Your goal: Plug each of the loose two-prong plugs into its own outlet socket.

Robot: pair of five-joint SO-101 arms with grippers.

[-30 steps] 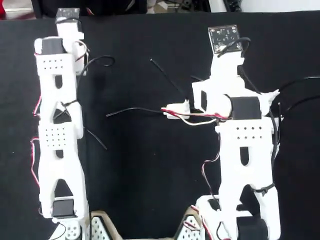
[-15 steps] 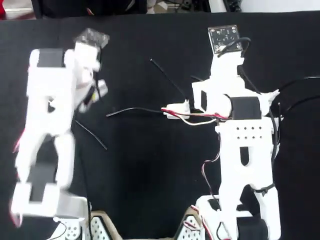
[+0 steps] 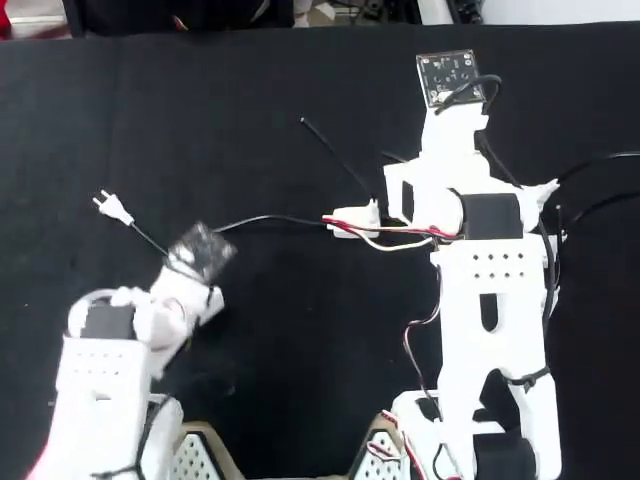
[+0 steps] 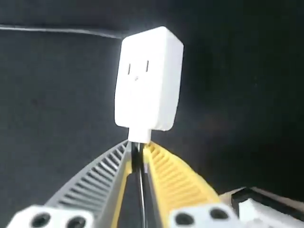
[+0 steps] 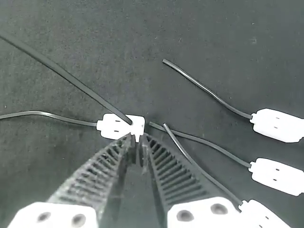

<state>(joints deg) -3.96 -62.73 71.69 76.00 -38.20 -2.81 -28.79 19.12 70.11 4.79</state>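
bright, even light; the outlet socket [image 4: 148,78] glares white, washed out.

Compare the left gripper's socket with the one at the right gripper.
The held socket is pinched by its stub in the left gripper, slots facing the camera. The table socket lies flat at the tips of the right gripper, a cable over it. Both are white, two-slot.

This looks like a robotics lab bench rather than a home or shop. A tabletop [image 3: 260,100] draped in plain black cloth carries two white, printed-looking arms, the left arm [image 3: 105,375] and the right arm [image 3: 490,290], with exposed red and white wires [image 3: 395,231] and an uncovered circuit board [image 3: 447,76]. Outlet sockets [image 5: 276,125] on short cut cords lie loose on the cloth, and a jumble of gear [image 3: 340,10] lines the far edge.
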